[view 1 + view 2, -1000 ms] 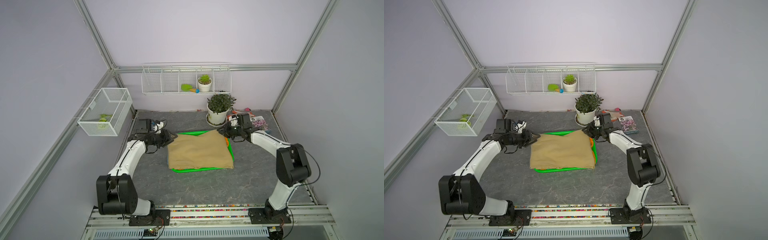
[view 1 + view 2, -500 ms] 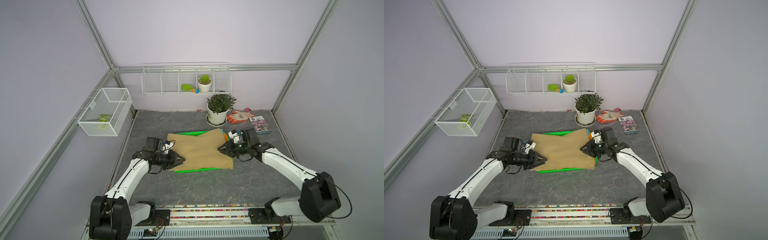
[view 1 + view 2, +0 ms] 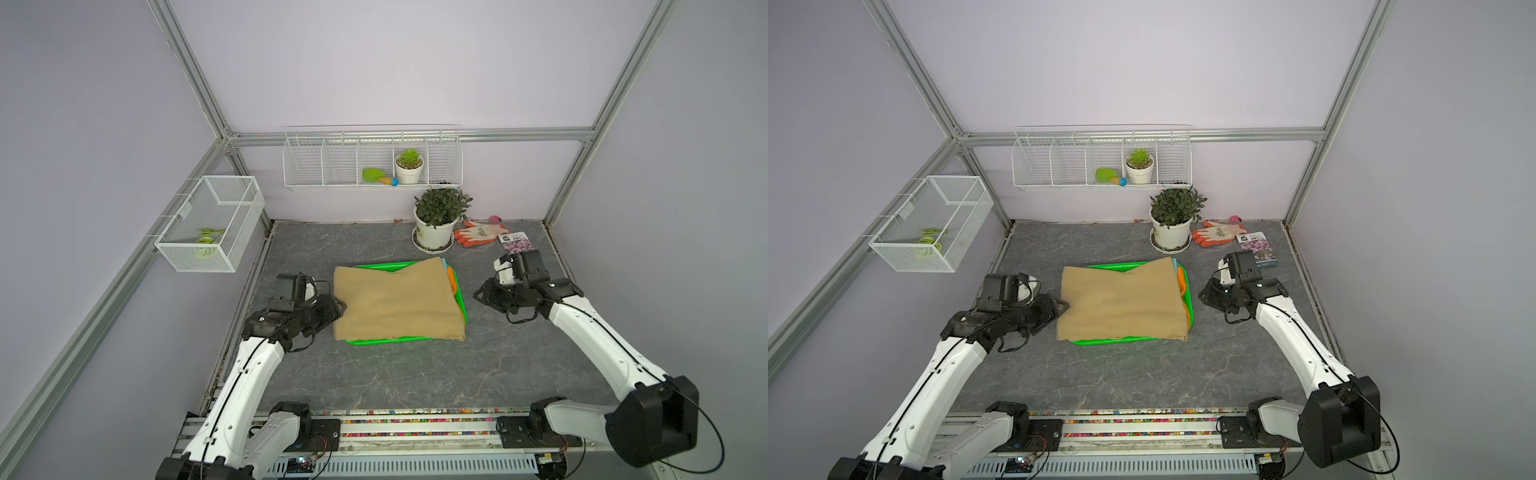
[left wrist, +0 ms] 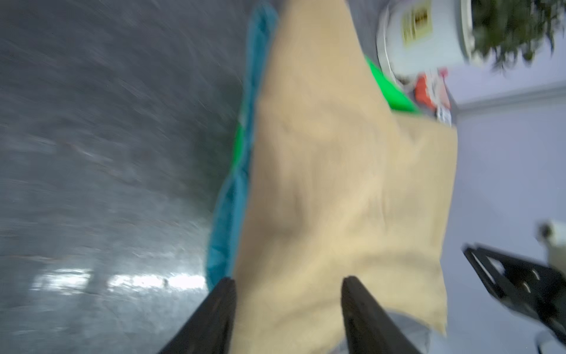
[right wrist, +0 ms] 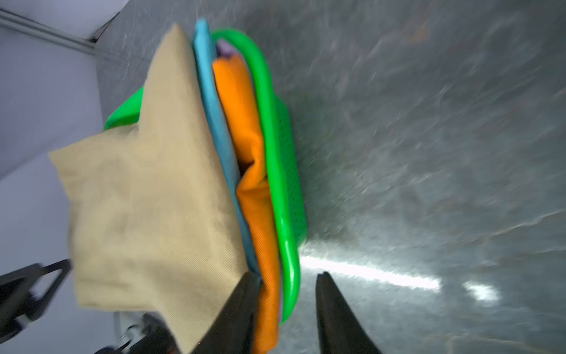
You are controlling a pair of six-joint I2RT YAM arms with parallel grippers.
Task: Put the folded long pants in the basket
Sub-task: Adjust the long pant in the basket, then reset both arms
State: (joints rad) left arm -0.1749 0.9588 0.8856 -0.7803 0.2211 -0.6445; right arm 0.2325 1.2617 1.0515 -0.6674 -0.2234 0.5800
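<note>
The tan folded long pants (image 3: 395,303) (image 3: 1121,303) lie on top of the green basket (image 3: 374,340) (image 3: 1100,341) and overhang its left and front rims. The right wrist view shows the tan pair (image 5: 147,184) over the teal (image 5: 214,107), orange (image 5: 251,153) and lilac (image 5: 225,49) pairs inside the basket's rim (image 5: 288,184). My left gripper (image 3: 340,305) (image 4: 289,283) stands open at the tan pants' left edge, the cloth (image 4: 337,184) showing between its jaws. My right gripper (image 3: 478,295) (image 5: 284,277) is open just right of the basket.
A potted plant (image 3: 434,232), orange-and-white gloves (image 3: 478,233) and a seed packet (image 3: 515,242) sit at the back right, close behind the right arm. A white wire mesh box (image 3: 212,222) hangs on the left wall, and a long wire rack (image 3: 372,160) on the back wall.
Both grippers came from the basket's far corners toward the front, then to its sides. Their jaws have opened, the right one has drawn off to the right, and the tan pants now rest on the stack.
</note>
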